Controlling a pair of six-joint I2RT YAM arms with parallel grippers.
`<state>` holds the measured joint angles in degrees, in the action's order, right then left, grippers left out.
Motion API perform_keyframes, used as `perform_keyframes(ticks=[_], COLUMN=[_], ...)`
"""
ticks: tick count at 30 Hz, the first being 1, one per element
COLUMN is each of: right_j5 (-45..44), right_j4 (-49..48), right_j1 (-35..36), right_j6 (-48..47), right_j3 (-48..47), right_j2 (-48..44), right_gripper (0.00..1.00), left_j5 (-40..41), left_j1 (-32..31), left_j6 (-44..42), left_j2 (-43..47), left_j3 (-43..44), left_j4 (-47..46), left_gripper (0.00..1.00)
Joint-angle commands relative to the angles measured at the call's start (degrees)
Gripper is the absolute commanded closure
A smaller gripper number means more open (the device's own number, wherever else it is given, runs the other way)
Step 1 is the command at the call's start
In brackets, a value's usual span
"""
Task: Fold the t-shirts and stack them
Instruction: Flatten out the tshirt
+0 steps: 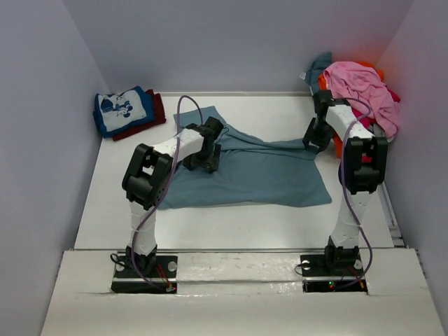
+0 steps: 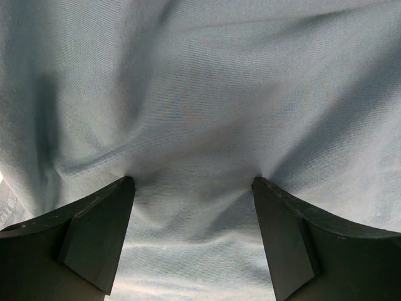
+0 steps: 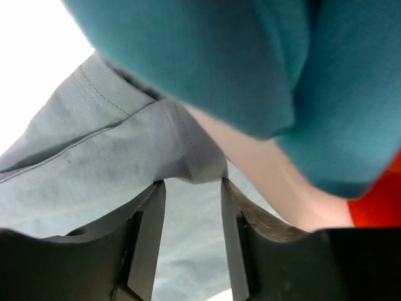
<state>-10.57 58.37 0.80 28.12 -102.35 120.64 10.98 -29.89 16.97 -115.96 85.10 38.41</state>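
Note:
A plain slate-blue t-shirt (image 1: 252, 175) lies spread, a little rumpled, across the middle of the table. My left gripper (image 1: 203, 159) rests on its left part, fingers wide open, both tips pressing into the cloth (image 2: 194, 182). My right gripper (image 1: 315, 140) is at the shirt's far right corner. Its jaws stand apart, and a hemmed corner of the slate-blue cloth (image 3: 194, 166) lies just beyond the tips (image 3: 193, 183). A folded blue t-shirt with white cartoon print (image 1: 122, 110) sits on a dark red one (image 1: 159, 112) at the back left.
A heap of unfolded t-shirts fills the back right corner: pink (image 1: 360, 87) on top, teal (image 1: 320, 66) and orange (image 1: 337, 143) under it. The teal cloth (image 3: 219, 56) hangs close over the right gripper. Grey walls enclose the table on three sides.

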Motion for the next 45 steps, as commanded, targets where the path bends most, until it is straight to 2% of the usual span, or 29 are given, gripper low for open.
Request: perform_keyframes(ticks=[1, 4, 10, 27, 32, 38, 42, 45], right_j5=[-2.0, -1.74, -2.44, -4.11, -4.46, -4.81, -5.95, -6.3], right_j4=[-0.62, -1.06, -2.29, -3.7, -5.54, -12.04, -12.75, -13.81], right_j1=[-0.71, -0.71, -0.71, -0.71, -0.71, -0.71, -0.71, -0.71], right_j6=[-0.7, -0.78, -1.31, -1.84, -2.63, -3.95, -4.21, -4.13], right_j3=[-0.05, 0.74, 1.36, -0.57, -2.6, 1.35, 2.41, 3.64], right_j2=[0.03, 0.47, 1.0, 5.92, 4.43, -1.8, -3.21, -4.45], right_gripper=[0.44, 0.39, 0.44, 0.43, 0.44, 0.44, 0.44, 0.49], left_j5=[-0.52, -0.7, -0.61, -0.44, -0.44, -0.61, -0.79, -0.87], left_j1=[-0.26, -0.26, -0.26, -0.26, -0.26, -0.26, -0.26, -0.26], left_j6=[-0.71, -0.62, -0.71, -0.71, -0.8, -0.89, -0.98, -0.98], left_j2=[2.76, 2.67, 2.85, 3.37, 3.46, 3.38, 2.94, 2.76], left_j3=[-1.52, -1.87, -1.96, -2.31, -2.31, -2.22, -1.61, -1.25], left_j4=[1.49, 1.31, 1.4, 1.49, 1.49, 1.49, 1.49, 1.58], left_gripper=[0.12, 0.12, 0.12, 0.12, 0.12, 0.12, 0.12, 0.12])
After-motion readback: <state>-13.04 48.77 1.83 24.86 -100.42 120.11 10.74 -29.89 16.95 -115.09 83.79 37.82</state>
